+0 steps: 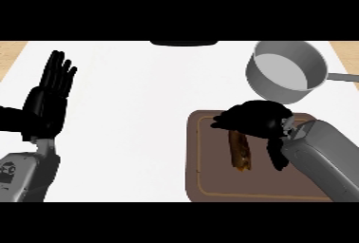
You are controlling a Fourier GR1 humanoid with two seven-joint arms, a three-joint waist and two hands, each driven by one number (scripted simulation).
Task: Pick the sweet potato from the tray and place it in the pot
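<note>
Right forearm (326,161) nearest, entering from the lower edge. Right hand (256,118) curled down over the far end of the sweet potato (240,154), lying on the brown tray (203,180). Probably closing the grasp; next, lift and carry up-right to the pot (284,71). Left hand (49,95) resting open, far left.

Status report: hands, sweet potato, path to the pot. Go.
Left hand open, resting at left. Right hand curled over the sweet potato's top end. Sweet potato on tray. Pot beyond tray, nothing between.
</note>
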